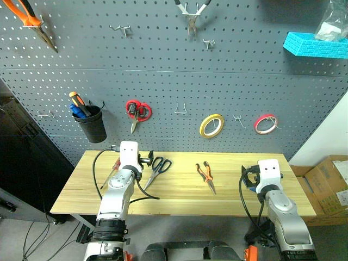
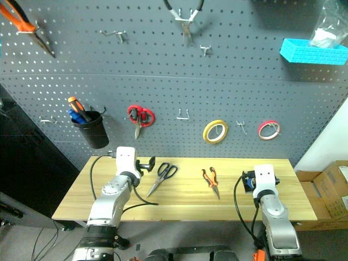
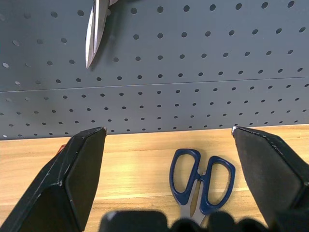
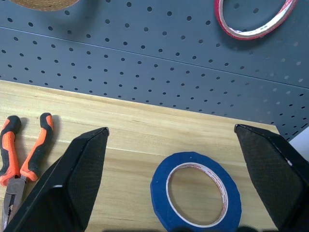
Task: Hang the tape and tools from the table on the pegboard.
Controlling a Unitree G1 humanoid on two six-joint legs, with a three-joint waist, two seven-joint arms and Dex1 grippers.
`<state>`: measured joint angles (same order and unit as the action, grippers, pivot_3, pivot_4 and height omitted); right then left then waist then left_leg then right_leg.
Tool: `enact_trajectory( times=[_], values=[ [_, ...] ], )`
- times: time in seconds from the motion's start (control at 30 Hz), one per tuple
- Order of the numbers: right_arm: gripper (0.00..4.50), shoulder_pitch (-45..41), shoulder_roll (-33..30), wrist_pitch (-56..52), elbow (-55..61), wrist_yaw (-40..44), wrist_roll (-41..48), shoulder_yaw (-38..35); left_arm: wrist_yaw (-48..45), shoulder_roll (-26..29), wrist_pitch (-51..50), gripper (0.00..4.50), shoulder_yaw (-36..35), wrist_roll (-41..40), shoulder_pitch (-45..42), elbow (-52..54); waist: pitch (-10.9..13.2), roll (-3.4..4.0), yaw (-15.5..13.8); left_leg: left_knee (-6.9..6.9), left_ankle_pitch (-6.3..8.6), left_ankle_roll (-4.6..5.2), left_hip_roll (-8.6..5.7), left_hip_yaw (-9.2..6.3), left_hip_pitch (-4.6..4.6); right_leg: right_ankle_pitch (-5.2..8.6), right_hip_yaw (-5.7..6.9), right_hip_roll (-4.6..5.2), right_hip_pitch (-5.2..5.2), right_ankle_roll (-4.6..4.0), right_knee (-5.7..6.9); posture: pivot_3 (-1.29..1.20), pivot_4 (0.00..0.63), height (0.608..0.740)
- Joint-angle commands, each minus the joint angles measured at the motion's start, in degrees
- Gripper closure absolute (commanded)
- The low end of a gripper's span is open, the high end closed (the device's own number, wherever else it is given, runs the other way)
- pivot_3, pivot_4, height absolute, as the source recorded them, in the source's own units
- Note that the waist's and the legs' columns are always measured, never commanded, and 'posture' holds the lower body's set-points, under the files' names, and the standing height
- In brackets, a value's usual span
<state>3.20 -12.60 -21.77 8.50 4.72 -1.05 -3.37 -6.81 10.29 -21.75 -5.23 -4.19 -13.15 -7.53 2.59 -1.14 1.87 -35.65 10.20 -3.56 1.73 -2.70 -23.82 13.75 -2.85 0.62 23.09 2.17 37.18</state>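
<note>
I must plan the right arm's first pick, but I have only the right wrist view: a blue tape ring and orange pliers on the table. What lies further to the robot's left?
Observer: The blue-handled scissors lie on the table, in front of the left gripper.
Operator: Is that gripper holding something?
Observer: No, its fingers are wide open, nothing between them.
Operator: Is there a free hook for my tape?
Observer: Yes, a bare hook sits on the pegboard between the yellow ring and the red ring.
</note>
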Motion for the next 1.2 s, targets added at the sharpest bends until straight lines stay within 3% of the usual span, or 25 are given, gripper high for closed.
enact_trajectory(
  times=[0.03,0.93,1.2],
  values=[
    [0.0,-0.8,-0.6,1.4,1.3,-0.1,-0.1,-1.3,0.0,0.5,1.3,0.03,0.3,0.6,-1.4,1.3,0.0,0.0,0.0,0.0,0.0,0.0,0.0,0.0,0.0,0.0,0.0,0.0,0.0,0.0,0.0,0.0,0.004,0.74],
    [0.0,-0.2,-0.5,0.3,2.4,-0.1,-0.2,-1.1,0.6,0.1,0.8,0.03,-0.5,-0.2,-0.8,2.3,0.0,0.02,0.0,0.11,0.0,0.0,0.01,0.0,0.0,0.0,0.01,0.0,0.03,0.0,-0.07,-0.01,0.024,0.74],
    [0.0,-2.3,-3.6,-4.2,2.7,6.0,2.2,-0.6,-9.0,0.0,0.7,0.03,7.8,-1.0,-5.3,4.5,1.6,0.16,-0.2,0.12,0.01,-0.01,-0.01,-0.01,0.01,0.01,0.03,0.05,0.09,-0.01,-0.13,-0.01,0.081,0.74]
  ],
)
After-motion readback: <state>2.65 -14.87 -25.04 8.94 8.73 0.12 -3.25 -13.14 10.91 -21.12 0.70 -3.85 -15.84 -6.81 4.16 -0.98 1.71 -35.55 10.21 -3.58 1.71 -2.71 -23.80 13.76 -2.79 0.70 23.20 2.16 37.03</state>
